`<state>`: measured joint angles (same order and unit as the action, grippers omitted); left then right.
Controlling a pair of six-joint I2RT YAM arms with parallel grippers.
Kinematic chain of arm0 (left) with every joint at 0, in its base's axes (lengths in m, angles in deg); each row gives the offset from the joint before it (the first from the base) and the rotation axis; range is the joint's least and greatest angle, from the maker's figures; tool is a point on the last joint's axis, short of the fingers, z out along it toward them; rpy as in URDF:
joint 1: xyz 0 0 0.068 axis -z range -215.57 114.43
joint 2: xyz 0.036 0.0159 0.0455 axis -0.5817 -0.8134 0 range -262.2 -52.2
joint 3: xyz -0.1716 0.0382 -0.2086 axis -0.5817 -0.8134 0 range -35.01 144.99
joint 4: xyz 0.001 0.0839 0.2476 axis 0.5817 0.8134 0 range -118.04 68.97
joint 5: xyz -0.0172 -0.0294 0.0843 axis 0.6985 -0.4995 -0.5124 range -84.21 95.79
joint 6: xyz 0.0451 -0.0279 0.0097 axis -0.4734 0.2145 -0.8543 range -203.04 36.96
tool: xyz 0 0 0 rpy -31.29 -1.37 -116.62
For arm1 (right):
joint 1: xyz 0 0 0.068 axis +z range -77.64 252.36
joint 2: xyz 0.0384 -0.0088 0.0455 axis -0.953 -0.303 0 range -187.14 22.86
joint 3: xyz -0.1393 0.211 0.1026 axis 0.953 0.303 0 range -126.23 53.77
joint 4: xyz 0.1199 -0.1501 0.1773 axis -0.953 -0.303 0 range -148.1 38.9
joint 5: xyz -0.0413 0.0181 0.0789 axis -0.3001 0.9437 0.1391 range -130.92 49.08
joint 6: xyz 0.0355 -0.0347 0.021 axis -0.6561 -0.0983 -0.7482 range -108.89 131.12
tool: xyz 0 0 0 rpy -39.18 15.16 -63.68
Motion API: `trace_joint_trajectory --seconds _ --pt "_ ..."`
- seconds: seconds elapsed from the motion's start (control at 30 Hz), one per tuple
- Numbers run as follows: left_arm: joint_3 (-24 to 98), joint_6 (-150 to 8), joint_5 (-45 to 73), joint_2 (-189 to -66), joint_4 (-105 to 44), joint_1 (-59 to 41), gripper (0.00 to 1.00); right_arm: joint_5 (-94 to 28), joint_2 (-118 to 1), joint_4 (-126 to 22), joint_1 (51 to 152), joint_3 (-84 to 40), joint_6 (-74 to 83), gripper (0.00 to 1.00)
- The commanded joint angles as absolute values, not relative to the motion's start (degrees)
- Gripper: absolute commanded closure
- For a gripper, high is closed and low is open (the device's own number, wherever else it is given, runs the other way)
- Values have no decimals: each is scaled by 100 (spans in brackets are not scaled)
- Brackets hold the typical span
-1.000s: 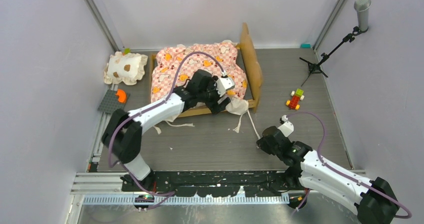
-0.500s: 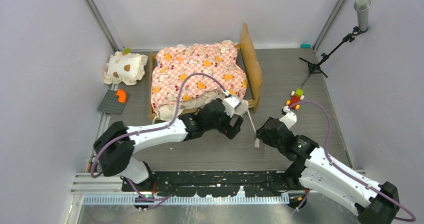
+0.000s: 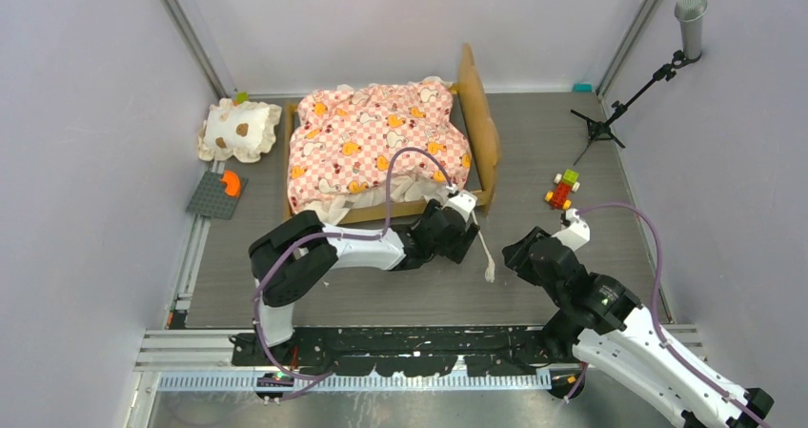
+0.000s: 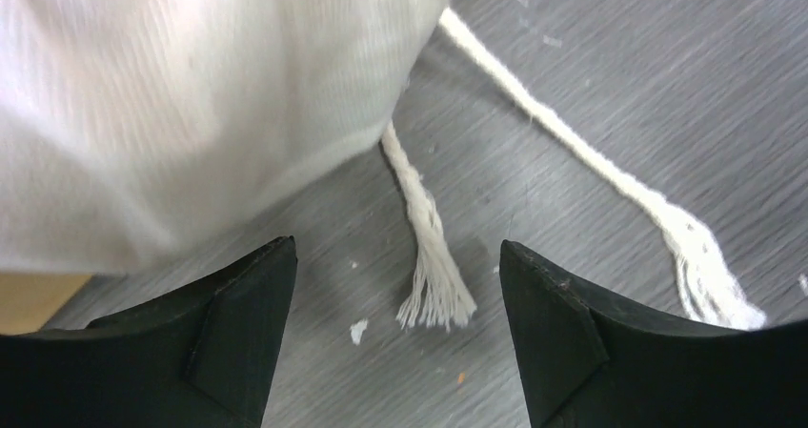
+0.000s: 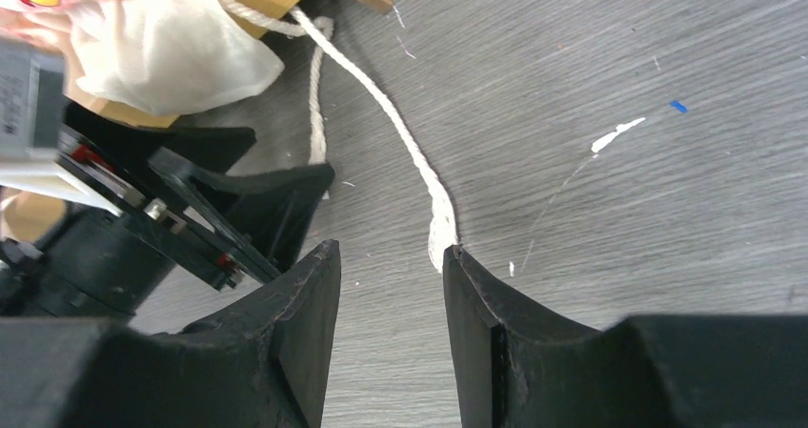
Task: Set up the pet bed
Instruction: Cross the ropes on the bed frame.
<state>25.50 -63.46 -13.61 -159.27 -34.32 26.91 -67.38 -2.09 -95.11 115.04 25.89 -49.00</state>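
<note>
A small cream ruffled pillow with brown spots (image 3: 238, 130) lies far left on the grey wood-grain tabletop (image 3: 400, 285). Just nearer, a dark grey studded plate (image 3: 212, 199) carries an orange piece (image 3: 230, 182). At right are stacked coloured toy bricks (image 3: 562, 190) and a black tripod stand (image 3: 602, 123).

Wood-and-cloth pet bed (image 3: 367, 134), frayed matt cord (image 4: 434, 256)

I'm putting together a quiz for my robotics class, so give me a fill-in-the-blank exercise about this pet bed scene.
Seen from above, the cream ruffled pillow with brown spots lies ___ of the light-wood pet bed with its pink checkered mattress.
The left gripper has its jaws ___ above a frayed cream cord.
The small orange piece rests on a ___ flat plate.
Missing: left; open; grey.
</note>
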Motion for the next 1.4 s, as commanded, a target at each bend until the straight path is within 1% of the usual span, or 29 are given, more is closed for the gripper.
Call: trace_joint_trajectory --seconds 0.0,0.17,0.3,0.43,0.47,0.5,0.57,0.63,0.7,0.77,0.83,1.07,1.37 --pt "2993 -6367 -1796 -16096 -3880 2722 23 -6918 -187 -9697 11539 2493 -4928 51" --pt "2872 -6231 -1743 -16144 -3668 2721 44 -6926 -122 -9699 11541 2477 -4916 51" --pt "2505 -5921 -1606 -16076 -3761 2772 45 -6943 -95 -9698 11542 2458 -4881 51" --pt "2375 -5784 -1519 -16158 -3865 2900 39 -6938 -113 -9722 11540 2449 -4858 51" --pt "2393 -5778 -1519 -16198 -3860 2929 39 -6938 -115 -9737 11539 2443 -4857 51" --pt "2422 -5780 -1535 -16254 -3835 2956 42 -6940 -114 -9748 11538 2435 -4861 51" --pt "2478 -5768 -1556 -16298 -3716 2989 56 -6940 -89 -9774 11536 2413 -4859 51" --pt "2451 -5736 -1552 -16275 -3624 2999 74 -6954 -59 -9806 11541 2398 -4864 51" --pt "2339 -5686 -1511 -16195 -3565 2996 86 -6962 -8 -9820 11536 2409 -4871 51" --pt "2193 -5606 -1460 -16039 -3528 3004 96 -6977 48 -9829 11538 2431 -4884 51" --pt "2003 -5520 -1366 -15820 -3524 3021 100 -6992 83 -9832 11541 2461 -4892 51" --pt "1718 -5285 -1179 -15152 -3327 3256 100 -6954 67 -9744 11538 2451 -4921 51" --pt "1526 -5076 -1407 -14444 -3104 3590 100 -6724 -231 -9437 11535 2524 -4873 51"
